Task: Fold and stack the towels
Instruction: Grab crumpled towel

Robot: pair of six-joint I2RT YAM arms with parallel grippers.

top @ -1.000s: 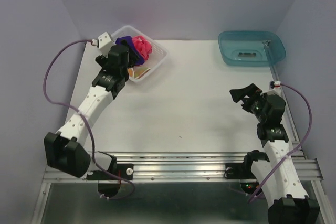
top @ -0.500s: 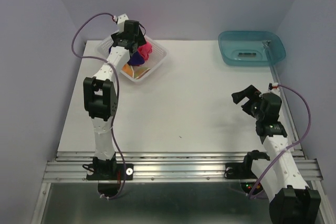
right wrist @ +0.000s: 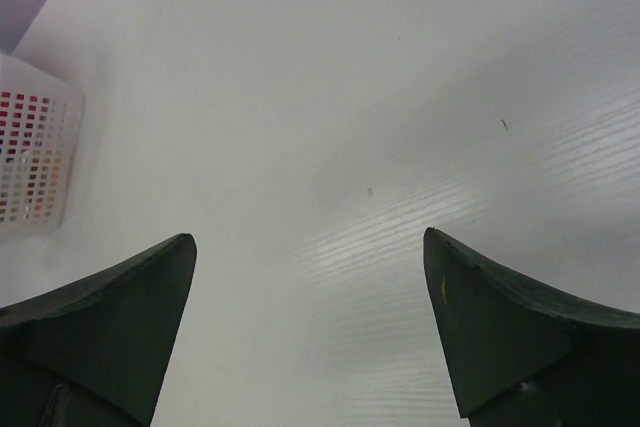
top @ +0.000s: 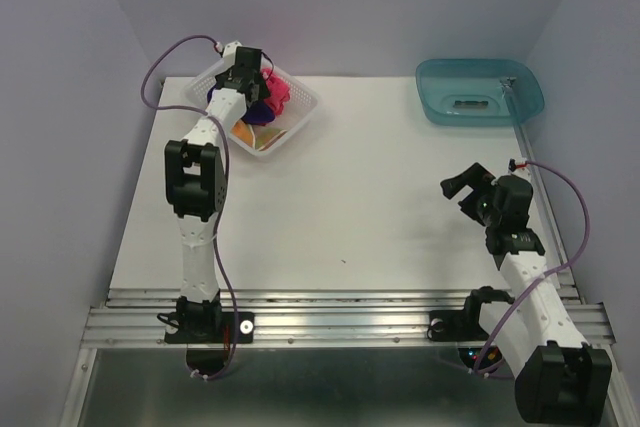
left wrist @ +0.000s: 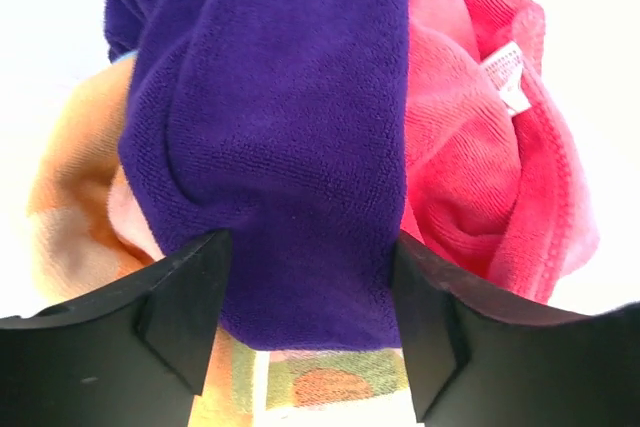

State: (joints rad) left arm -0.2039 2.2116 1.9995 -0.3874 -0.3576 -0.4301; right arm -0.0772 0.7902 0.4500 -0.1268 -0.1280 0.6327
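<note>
left gripper (left wrist: 308,247) in basket (top: 306,107), far-left table (top: 380,197) corner | jaws straddle purple towel (left wrist: 280,97) directly ahead, clamp cannot be told | right gripper (right wrist: 308,237) spread wide, well apart

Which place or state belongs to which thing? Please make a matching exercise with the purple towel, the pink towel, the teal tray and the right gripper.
Things:
1. purple towel
2. pink towel
3. teal tray
4. right gripper

Places or states:
a. at the far right corner of the table
b. between the left fingers
c. open and holding nothing, above the table
d. beside the purple towel, showing a white label

Pairs: 1-b, 2-d, 3-a, 4-c
</note>
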